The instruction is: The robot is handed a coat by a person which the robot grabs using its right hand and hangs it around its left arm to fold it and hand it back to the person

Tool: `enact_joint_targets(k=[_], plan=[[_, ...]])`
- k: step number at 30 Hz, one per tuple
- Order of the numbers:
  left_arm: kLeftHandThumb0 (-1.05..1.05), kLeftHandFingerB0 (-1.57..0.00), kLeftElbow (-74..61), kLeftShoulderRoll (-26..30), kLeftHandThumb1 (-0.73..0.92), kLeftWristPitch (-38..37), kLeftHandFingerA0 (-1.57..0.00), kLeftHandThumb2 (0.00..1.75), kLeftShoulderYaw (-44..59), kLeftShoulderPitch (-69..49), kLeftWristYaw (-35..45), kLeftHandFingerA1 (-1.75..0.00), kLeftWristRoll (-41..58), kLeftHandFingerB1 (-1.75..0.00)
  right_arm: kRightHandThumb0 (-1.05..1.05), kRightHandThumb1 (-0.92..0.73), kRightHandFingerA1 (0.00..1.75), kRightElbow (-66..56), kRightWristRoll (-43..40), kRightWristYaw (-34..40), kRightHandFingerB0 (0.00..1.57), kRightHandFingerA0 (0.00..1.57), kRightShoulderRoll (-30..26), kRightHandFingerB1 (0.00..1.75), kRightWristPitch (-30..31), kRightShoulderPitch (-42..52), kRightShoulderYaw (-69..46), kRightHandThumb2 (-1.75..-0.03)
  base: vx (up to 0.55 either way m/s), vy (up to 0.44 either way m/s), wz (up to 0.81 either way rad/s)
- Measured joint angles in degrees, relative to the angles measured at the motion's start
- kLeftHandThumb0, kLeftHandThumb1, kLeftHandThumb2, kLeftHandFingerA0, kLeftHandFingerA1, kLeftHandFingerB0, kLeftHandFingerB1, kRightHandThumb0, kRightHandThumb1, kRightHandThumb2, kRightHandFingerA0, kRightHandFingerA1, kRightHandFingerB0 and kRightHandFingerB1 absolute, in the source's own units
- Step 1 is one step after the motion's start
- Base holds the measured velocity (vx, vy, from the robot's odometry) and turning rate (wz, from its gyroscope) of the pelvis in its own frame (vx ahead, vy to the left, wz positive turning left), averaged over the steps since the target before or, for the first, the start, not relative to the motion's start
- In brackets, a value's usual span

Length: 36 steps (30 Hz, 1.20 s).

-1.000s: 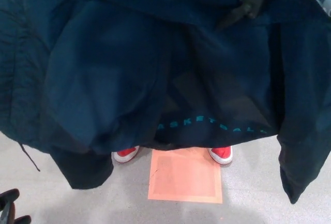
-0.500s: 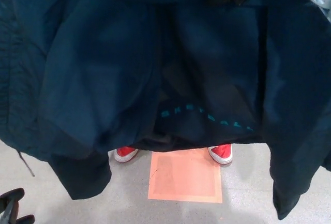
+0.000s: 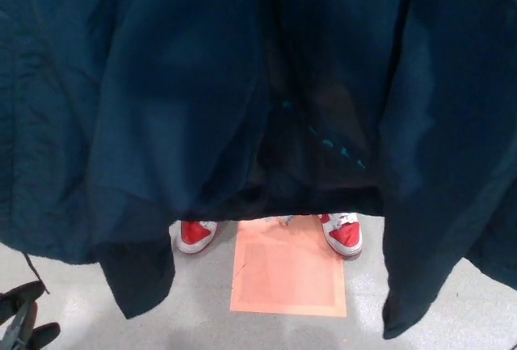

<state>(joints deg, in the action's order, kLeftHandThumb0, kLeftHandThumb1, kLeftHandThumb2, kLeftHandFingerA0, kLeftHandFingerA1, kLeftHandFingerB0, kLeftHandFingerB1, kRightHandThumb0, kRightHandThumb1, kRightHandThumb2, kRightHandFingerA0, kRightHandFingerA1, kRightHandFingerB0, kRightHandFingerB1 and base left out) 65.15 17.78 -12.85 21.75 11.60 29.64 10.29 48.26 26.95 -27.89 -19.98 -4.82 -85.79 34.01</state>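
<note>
Coat (image 3: 178, 99): dark navy and hanging loose, it fills nearly the whole head view from the top edge down. We see deep folds, and two longer flaps drop lower, one at picture left and one at picture right. Faint teal lettering (image 3: 335, 144) sits on an inner panel, too creased for us to read. We cannot see what holds the coat up; its top runs out of frame.

Left hand (image 3: 23, 318): only partly in frame at the bottom-left corner. Two black fingers (image 3: 24, 293) are spread apart with nothing between them. It is below the coat hem and clear of the fabric.

Right hand: we cannot find it in this view, so we cannot tell its state.

Under the hem are a person's red-and-white shoes (image 3: 343, 233), toes at the far edge of an orange square (image 3: 289, 273) on the grey floor (image 3: 202, 322).
</note>
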Motion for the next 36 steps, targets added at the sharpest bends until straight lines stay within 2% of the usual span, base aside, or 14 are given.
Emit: enact_joint_targets(k=[5,6,7,8,9,14,23,24,28,29,30,31,34,36], plan=[[-0.63,-0.29,-1.4,-0.2,0.83,0.0,-0.37,0.64,0.0,0.1,0.6,-0.39,0.0,-0.37,-0.3,-0.85,0.8,3.0,0.0,4.4,0.94,1.08,0.3,0.75,-0.6,-0.8,-1.9,-0.65,0.0,0.0,0.0],[-0.65,-0.18,-1.8,-0.2,0.64,0.0,-0.31,1.01,0.0,0.1,0.7,-0.53,0.0,-0.46,-0.31,-0.83,0.81,3.6,0.1,5.2,0.99,1.13,0.4,0.77,-0.7,-1.0,-2.2,-0.65,0.0,0.0,0.0],[-0.62,-0.2,-2.2,-0.2,0.63,0.0,-0.34,1.01,0.0,0.1,0.9,-0.54,0.0,-0.47,-0.3,-0.82,0.81,4.4,0.1,6.2,0.96,1.14,0.6,0.77,-0.8,-1.5,-2.6,-0.64,0.0,0.0,0.0],[-0.62,-0.2,-2.5,-0.2,0.63,0.0,-0.34,1.01,0.0,0.2,1.0,-0.54,0.0,-0.47,-0.3,-0.82,0.81,4.9,0.1,6.7,0.96,1.14,0.7,0.77,-0.9,-1.8,-2.8,-0.64,0.0,0.0,0.0],[-0.64,-0.35,-3.2,-0.3,0.78,0.0,-0.42,0.63,0.0,0.2,1.3,-0.4,0.1,-0.38,-0.3,-0.84,0.79,5.9,0.1,7.8,0.92,1.11,0.8,0.74,-1.1,-2.6,-3.3,-0.64,0.0,0.0,0.0],[-0.67,-0.38,-6.9,-0.6,0.81,0.0,-0.43,0.64,0.0,0.1,2.6,-0.41,0.4,-0.39,-0.33,-0.86,0.61,9.3,0.2,11.3,0.75,0.86,1.5,0.59,-1.8,-5.6,-3.9,-0.65,0.0,0.0,0.0],[-0.64,-0.35,-15.3,-1.8,0.81,0.0,-0.4,0.64,-0.6,-1.9,6.0,-0.4,2.0,-0.38,-0.32,-0.82,0.72,15.7,0.6,18.0,0.91,1.05,2.8,0.68,-2.8,-12.8,-6.4,-0.64,0.0,0.0,0.0],[-0.65,-0.36,-15.5,-1.8,0.8,0.1,-0.42,0.64,-0.6,-2.0,6.1,-0.4,2.1,-0.38,-0.41,-0.68,1.43,16.0,0.6,18.3,0.95,1.09,2.9,1.12,-2.9,-13.1,-6.5,-0.84,0.0,0.0,0.0],[-0.65,-0.35,-17.9,-1.9,0.81,0.1,-0.41,0.65,-0.8,-2.8,7.1,-0.4,2.3,-0.38,-0.38,-0.67,1.42,17.9,0.8,21.6,0.88,1.26,4.2,1.15,-3.0,-14.4,-7.6,-1.01,0.0,0.0,0.0],[-0.65,-0.36,-18.2,-1.9,0.8,0.1,-0.42,0.64,-0.8,-3.0,7.2,-0.4,2.3,-0.38,-0.32,-0.86,1.75,18.2,0.8,22.1,0.74,0.96,4.4,1.5,-3.0,-14.4,-7.8,-0.66,0.0,0.0,0.0],[-0.65,-0.36,-18.5,-2.0,0.8,0.1,-0.42,0.64,-0.8,-3.1,7.4,-0.4,2.3,-0.38,-0.32,-0.86,1.75,18.7,0.9,22.8,0.74,0.96,4.7,1.5,-3.0,-14.4,-8.0,-0.66,0.0,0.0,0.0],[-0.67,-0.36,-18.8,-2.0,0.79,0.1,-0.42,0.64,-0.8,-3.3,7.5,-0.4,2.3,-0.38,-0.28,-0.78,1.61,19.0,0.9,23.3,0.81,0.98,5.0,1.26,-3.0,-14.4,-8.1,-0.68,0.0,0.0,0.0],[-0.66,-0.36,-19.6,-2.1,0.77,0.2,-0.42,0.63,-0.8,-3.6,8.0,-0.42,2.3,-0.39,-0.28,-0.8,1.53,19.8,0.9,24.9,0.83,1.02,5.8,1.26,-3.0,-14.4,-8.8,-0.68,0.0,0.0,0.0],[-0.64,-0.41,-20.3,-2.1,0.77,0.4,-0.45,0.63,-0.8,-3.9,8.4,-0.43,2.5,-0.4,-0.31,-0.82,1.19,20.6,0.9,26.1,0.97,1.14,6.4,0.98,-3.0,-14.4,-9.5,-0.64,0.0,0.0,0.0]])
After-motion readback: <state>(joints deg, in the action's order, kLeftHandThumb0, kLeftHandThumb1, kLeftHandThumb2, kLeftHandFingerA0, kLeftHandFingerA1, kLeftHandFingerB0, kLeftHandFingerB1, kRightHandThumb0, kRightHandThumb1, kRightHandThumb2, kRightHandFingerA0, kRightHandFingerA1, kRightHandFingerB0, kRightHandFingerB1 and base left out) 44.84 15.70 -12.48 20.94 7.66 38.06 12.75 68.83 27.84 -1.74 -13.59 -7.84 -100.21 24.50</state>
